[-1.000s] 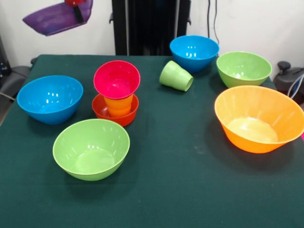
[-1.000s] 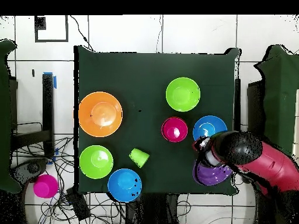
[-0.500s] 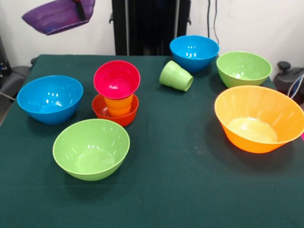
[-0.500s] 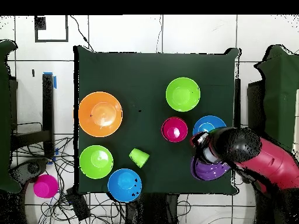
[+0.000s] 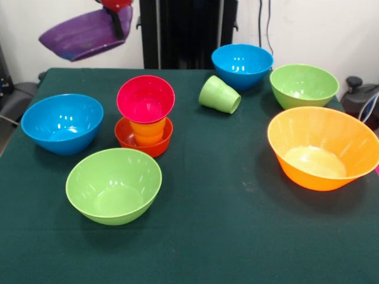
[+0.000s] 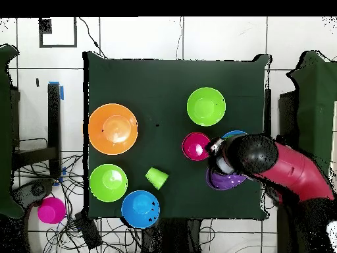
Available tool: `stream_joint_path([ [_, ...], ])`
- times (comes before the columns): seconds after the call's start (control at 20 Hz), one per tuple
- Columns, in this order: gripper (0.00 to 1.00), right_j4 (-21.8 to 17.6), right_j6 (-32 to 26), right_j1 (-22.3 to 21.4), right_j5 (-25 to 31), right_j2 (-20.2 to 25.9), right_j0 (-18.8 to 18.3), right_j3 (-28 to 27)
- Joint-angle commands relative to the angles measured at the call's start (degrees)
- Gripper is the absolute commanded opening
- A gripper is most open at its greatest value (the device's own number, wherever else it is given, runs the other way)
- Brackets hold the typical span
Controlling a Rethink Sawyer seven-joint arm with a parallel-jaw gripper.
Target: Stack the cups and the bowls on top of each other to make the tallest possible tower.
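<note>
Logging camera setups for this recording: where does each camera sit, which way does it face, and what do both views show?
Front view: across the table, facing the robot; only the tool shows at the top, holding the purple bowl aloft.
Overhead view: above the table, looking straight down, robot base off the right edge; the red arm reaches in from the right.
Shared: the purple bowl, the magenta bowl on the tower, the tipped green cup.

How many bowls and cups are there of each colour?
Blue bowls: 2
Green bowls: 2
Big orange bowl: 1
Red-orange bowl: 1
Magenta bowl: 1
Purple bowl: 1
Orange cup: 1
Green cup: 1
Total: 10
</note>
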Motion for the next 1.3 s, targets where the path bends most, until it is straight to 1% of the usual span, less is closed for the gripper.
stream_joint_path([
  [0.05,0.00,0.81,-1.18,3.89,-4.31,6.30,4.40,-5.16],
  [0.2,0.00,0.03,-1.23,4.25,-1.68,5.81,5.83,-8.89],
  [0.35,0.00,-0.45,-1.85,4.10,3.78,5.69,6.96,-13.30],
  [0.55,0.00,-0.08,-0.58,2.43,14.98,4.50,8.62,-18.03],
  [0.65,0.00,-0.08,-0.29,2.34,18.90,4.19,9.14,-19.90],
  [0.75,0.00,0.01,-0.08,2.63,20.79,4.00,9.56,-20.89],
  [0.95,0.00,0.56,0.31,2.71,20.81,3.76,9.97,-20.88],
  [1.05,0.00,1.06,0.70,2.69,22.26,3.70,10.20,-21.21],
  [1.3,0.00,1.97,2.53,0.93,32.24,3.18,11.24,-24.21],
])
